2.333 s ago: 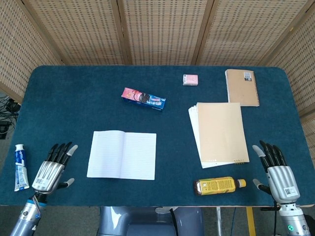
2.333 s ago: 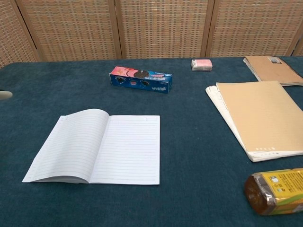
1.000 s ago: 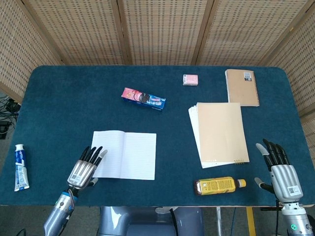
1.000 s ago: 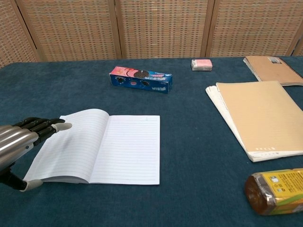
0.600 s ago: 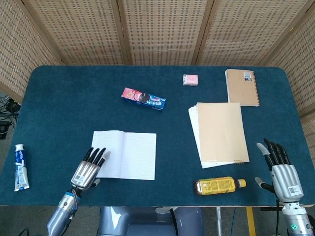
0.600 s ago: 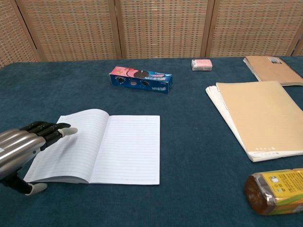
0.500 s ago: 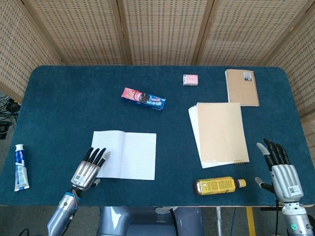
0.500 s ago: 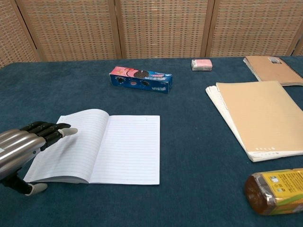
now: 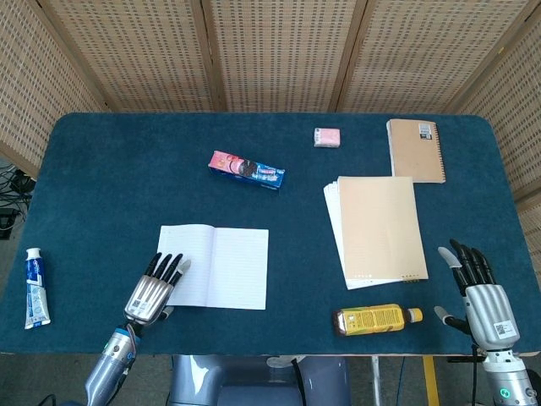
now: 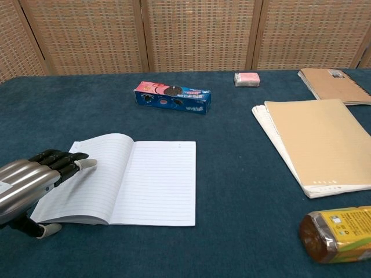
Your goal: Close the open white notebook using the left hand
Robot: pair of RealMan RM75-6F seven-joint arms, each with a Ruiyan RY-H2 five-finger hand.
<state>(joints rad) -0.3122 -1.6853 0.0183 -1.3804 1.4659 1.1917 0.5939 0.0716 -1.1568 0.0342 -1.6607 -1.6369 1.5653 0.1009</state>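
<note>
The white notebook lies open and flat on the blue table, lined pages up, left of centre near the front edge. My left hand is over the notebook's left page at its near left corner, fingers stretched out side by side and pointing forward, thumb below at the page edge, holding nothing. Whether it touches the paper I cannot tell. My right hand sits at the table's front right edge with fingers spread, empty, and does not show in the chest view.
A blue and pink biscuit box lies behind the notebook. A tan pad on loose sheets, a spiral notebook and a pink eraser lie to the right. A yellow bottle lies at the front, a toothpaste tube at far left.
My left hand came in from the far left front corner and now reaches over the notebook's left page, creeping slightly further right. The notebook and right hand have not moved.
</note>
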